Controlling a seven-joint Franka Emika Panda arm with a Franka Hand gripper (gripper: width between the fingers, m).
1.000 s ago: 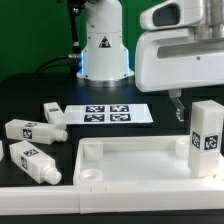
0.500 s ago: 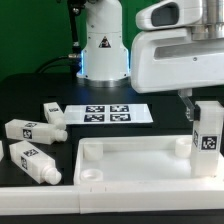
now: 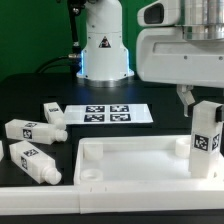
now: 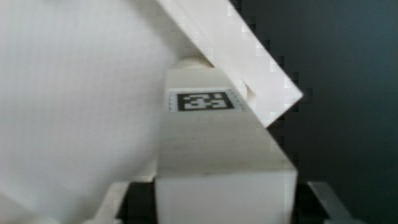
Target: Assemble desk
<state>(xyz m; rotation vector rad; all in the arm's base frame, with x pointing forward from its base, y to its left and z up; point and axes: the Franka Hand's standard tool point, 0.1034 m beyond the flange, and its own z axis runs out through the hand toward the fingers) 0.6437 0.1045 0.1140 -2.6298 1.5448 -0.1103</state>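
The white desk panel (image 3: 130, 148) lies flat at the front, rim up, with a round socket (image 3: 90, 173) at its near corner on the exterior view's left. One tagged white leg (image 3: 207, 140) stands upright in the panel's corner on the exterior view's right. My gripper (image 3: 198, 103) is at the top of this leg; one finger (image 3: 186, 98) shows beside it. In the wrist view the leg (image 4: 214, 150) fills the space between both fingers of my gripper (image 4: 217, 205), with no gap visible. The panel (image 4: 71, 100) and its rim lie beyond.
Three loose tagged legs (image 3: 55, 112) (image 3: 28, 129) (image 3: 33, 162) lie on the black table at the exterior view's left. The marker board (image 3: 105, 114) lies behind the panel. The arm's base (image 3: 103, 50) stands at the back.
My gripper has closed on the upright leg at its top. The leg has turned about its upright axis; the panel has stayed in place.
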